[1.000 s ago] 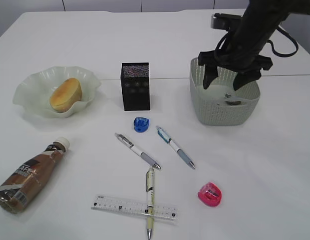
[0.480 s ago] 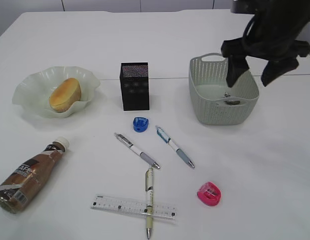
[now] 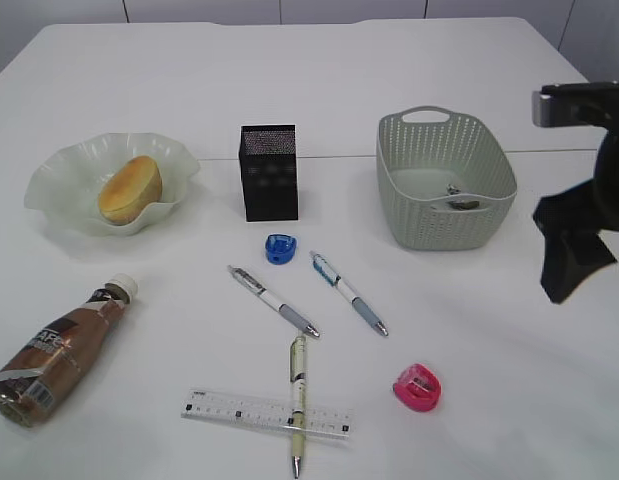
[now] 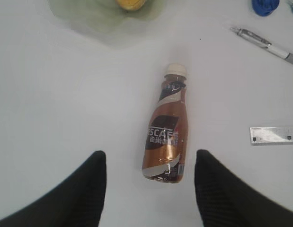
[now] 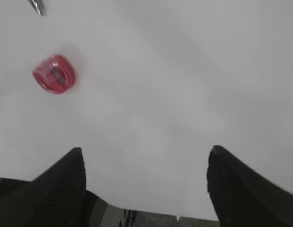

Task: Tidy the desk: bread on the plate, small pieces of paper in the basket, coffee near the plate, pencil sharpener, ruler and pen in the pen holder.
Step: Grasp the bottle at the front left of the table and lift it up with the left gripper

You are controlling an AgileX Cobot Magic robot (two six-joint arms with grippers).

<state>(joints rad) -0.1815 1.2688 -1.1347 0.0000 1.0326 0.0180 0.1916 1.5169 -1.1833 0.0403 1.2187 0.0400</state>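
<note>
Table point(image 3: 489, 400): white surface carrying every item listed here.
Plate point(image 3: 59, 180): pale green, wavy-rimmed dish at the left rear; the bread point(image 3: 130, 188) lies inside it.
Coffee bottle point(image 3: 59, 350): lies on its side at the left front, cap toward the plate, well apart from it. In the left wrist view it sits below and between the two fingers, touched by neither.
Pen holder point(image 3: 269, 172): black mesh box, upright, between plate and basket.
Basket point(image 3: 444, 180): grey woven tub at the right rear; small scraps lie on its floor, too small to identify.
Blue sharpener point(image 3: 281, 248): on the table just in front of the pen holder.
Pink sharpener point(image 3: 417, 388): at the right front, apart from the pens; also seen at the upper left of the right wrist view.
Pens: two grey-and-white pens point(image 3: 274, 300) point(image 3: 349, 293) lie side by side at a slant in the centre; a yellowish pen point(image 3: 298, 400) lies across the ruler point(image 3: 267, 414) at the front.
Left gripper point(image 4: 150, 184): jaws spread, empty, above the bottle.
Right gripper point(image 5: 146, 184): jaws spread wide, empty, over bare table at the right edge, clear of the basket.
</note>
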